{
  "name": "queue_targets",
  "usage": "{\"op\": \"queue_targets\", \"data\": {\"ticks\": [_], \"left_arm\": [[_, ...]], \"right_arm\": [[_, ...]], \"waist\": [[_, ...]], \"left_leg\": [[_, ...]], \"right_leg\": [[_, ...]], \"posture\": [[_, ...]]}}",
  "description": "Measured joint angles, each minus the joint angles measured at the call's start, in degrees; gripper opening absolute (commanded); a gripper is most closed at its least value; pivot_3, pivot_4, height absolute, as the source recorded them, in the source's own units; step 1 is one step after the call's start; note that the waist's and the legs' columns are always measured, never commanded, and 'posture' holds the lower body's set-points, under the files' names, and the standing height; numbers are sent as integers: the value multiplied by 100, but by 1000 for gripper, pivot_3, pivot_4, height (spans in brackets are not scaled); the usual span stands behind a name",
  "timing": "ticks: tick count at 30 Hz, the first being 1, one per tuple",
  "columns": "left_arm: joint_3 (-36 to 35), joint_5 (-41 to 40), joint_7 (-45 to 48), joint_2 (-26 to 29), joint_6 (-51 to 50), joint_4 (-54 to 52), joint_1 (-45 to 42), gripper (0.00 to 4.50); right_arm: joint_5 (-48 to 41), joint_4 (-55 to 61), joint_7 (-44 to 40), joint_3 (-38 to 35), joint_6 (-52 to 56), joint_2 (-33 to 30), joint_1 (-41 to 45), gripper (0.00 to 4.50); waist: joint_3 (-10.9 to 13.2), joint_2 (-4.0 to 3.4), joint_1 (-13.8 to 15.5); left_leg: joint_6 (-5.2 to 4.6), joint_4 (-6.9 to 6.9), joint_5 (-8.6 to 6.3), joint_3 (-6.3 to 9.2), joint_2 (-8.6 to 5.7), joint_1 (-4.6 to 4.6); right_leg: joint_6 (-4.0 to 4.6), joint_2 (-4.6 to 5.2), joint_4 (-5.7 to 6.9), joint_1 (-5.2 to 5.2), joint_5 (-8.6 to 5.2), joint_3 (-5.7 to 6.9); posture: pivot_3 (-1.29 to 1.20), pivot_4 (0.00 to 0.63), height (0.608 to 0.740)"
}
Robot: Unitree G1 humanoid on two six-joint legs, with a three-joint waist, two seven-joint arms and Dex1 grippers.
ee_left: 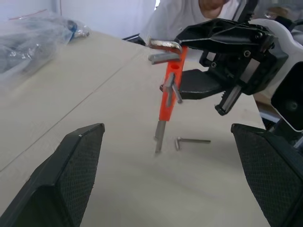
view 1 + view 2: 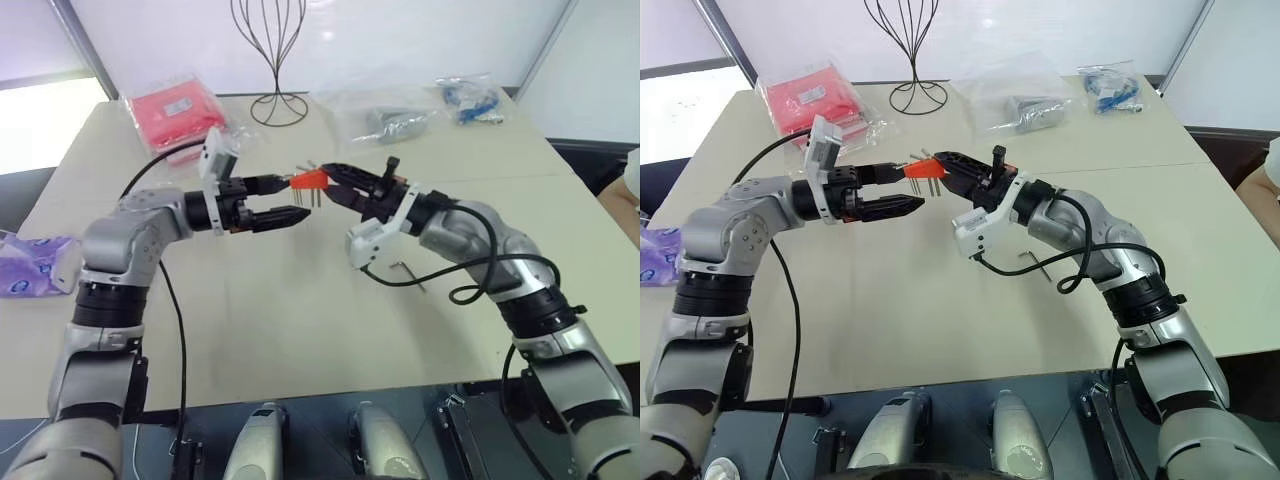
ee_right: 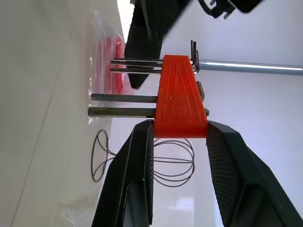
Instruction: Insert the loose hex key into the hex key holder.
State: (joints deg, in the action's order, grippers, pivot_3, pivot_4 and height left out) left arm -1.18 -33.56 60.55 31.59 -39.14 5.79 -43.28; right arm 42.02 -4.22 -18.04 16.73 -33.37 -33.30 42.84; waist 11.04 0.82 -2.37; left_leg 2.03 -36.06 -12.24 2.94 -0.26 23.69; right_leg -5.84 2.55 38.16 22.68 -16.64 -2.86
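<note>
i have the holder [image 2: 310,180] pinched in my right gripper [image 3: 179,130], its two fingers clamped on the wide end of the orange block, lifted above the table [image 2: 300,340]. its seated keys stick out of one face, pointing down toward the tabletop in the head views.

my left gripper [image 2: 278,200] stands wide open and empty, level, its tips just beside the holder and pointing at the right gripper.

the loose key [image 2: 405,271] is what the next move turns on, and it is not between the grippers at all. it lies flat on the table, below and behind the right forearm, nearer to me than the holder. its long leg runs roughly away from the right arm toward my side, with the short bent leg at the end farthest from me. in the left wrist view i see it [image 1: 193,140] on the tabletop beneath the hanging holder, well apart from the left fingers [image 1: 71,175].

i judge the left is to take the holder, which frees the right hand for the pick, but the right then has to drop to table height to reach the key. the right arm is nearer to the key but already occupied. the key lies flat, so a thin grip off the surface looks fiddly.
</note>
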Motion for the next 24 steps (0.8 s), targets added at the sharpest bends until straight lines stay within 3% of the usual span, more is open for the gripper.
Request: {"op": "queue_targets", "data": {"ticks": [24], "left_arm": [[-192,-83,-345,-290,94,89,-151,4500]], "right_arm": [[-177,70,-264,36,48,17,-2,1035]], "waist": [[0,0,-3]], "left_leg": [[0,1,0,1,0,0]], "right_leg": [[0,-1,0,0,0,0]], "posture": [[0,150,740]]}}
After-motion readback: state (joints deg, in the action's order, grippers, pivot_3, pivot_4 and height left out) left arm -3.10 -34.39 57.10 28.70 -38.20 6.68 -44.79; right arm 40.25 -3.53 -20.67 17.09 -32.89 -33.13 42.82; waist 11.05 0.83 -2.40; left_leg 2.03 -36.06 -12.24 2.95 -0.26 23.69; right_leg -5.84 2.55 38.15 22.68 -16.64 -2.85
